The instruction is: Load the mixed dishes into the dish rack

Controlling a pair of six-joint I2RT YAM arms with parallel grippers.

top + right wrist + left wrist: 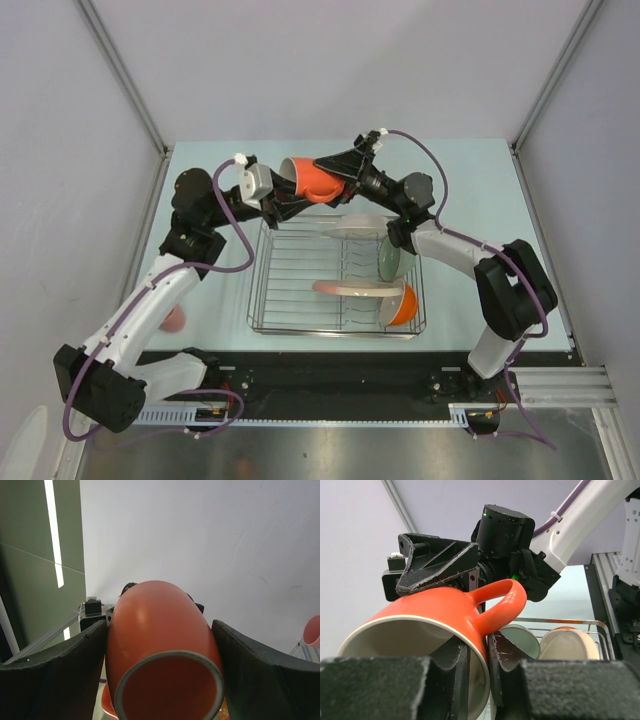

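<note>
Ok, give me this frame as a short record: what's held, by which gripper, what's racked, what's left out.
held: orange mug, tipped, over the far edge of the dish rack
left gripper: shut on the mug's rim
right gripper: straddles the mug's body; grip unclear
in rack: white shallow bowl, sage green bowl, pink-and-cream plate, orange bowl
outside rack: small pink cup, on the table, left of the rack

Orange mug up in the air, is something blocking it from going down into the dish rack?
Nothing visible does. The orange mug hangs near the dish rack's far edge, its rim pinched by the left end effector. The wires nearest it look bare; the sage green bowl and other dishes stand further right.
</note>
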